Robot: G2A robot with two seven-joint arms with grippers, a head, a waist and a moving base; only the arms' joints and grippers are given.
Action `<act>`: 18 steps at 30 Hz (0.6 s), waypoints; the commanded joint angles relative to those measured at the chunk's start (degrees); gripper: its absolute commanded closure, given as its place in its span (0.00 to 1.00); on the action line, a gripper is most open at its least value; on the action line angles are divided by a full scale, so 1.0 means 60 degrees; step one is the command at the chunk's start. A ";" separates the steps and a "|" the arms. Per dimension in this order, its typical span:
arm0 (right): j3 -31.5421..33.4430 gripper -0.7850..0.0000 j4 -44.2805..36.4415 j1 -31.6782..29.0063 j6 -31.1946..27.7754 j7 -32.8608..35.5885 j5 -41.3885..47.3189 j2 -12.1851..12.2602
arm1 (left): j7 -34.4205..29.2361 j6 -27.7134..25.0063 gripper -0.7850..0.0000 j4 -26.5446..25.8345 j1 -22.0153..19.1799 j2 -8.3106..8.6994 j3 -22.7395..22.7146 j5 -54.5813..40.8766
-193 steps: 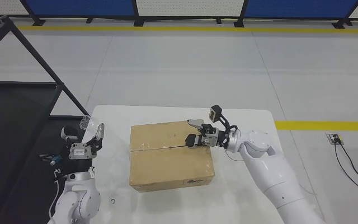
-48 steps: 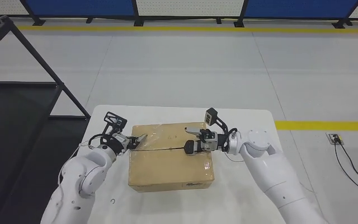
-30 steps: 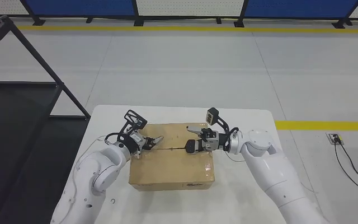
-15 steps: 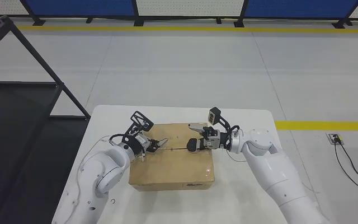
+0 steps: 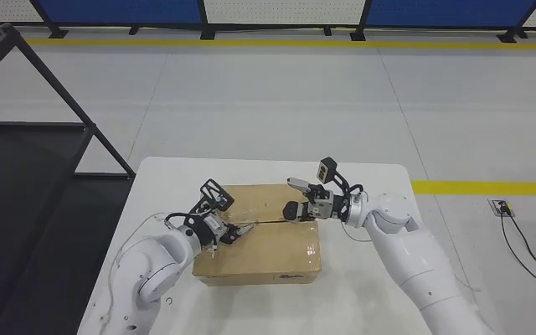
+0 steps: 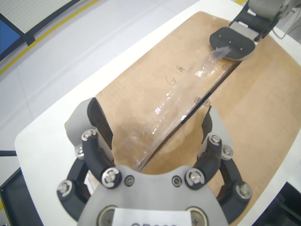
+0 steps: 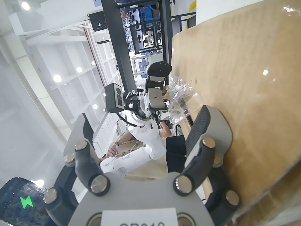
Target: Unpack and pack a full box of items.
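Note:
A brown cardboard box (image 5: 255,251) lies on the white table (image 5: 360,276), its two top flaps meeting in a dark seam (image 6: 188,116). A strip of clear tape (image 6: 178,95) runs along the far flap beside the seam, crumpled at one end (image 7: 181,90). My left gripper (image 5: 234,230) (image 6: 150,111) is open over the left part of the box, fingers on either side of the seam. My right gripper (image 5: 293,195) (image 7: 144,116) is open at the seam's right end. One of its pads (image 6: 231,44) rests on the tape end and the flap edge.
A small ring-shaped item (image 5: 170,301) lies on the table near the front left corner. A black metal frame (image 5: 50,159) stands left of the table. The table edge runs close behind the box, with bare table surface right of it.
My left arm swung in from the table's left edge to above the box and moved rightward and a little toward the front, across the seam. The right gripper stayed nearly in place at the seam's right end.

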 commanded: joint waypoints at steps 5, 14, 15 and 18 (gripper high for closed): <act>0.0013 0.00 -0.0026 -0.0003 -0.0006 -0.0030 -0.0006 0.0010 | 0.0906 0.0435 0.00 -0.0493 0.0327 0.0065 -0.1051 -0.1120; 0.0107 0.00 -0.0055 -0.0027 -0.0010 -0.0063 -0.0032 0.0055 | 0.1720 0.1120 0.00 -0.0045 0.1162 0.0167 -0.2421 -0.2047; 0.0115 0.00 -0.0056 -0.0027 -0.0002 -0.0056 -0.0034 0.0059 | 0.1713 0.1034 0.00 -0.0034 0.1273 0.0179 -0.2519 -0.2247; 0.0121 0.00 -0.0057 -0.0024 0.0034 -0.0065 -0.0045 0.0068 | 0.1732 0.0869 0.00 -0.0032 0.1626 0.0221 -0.2781 -0.2467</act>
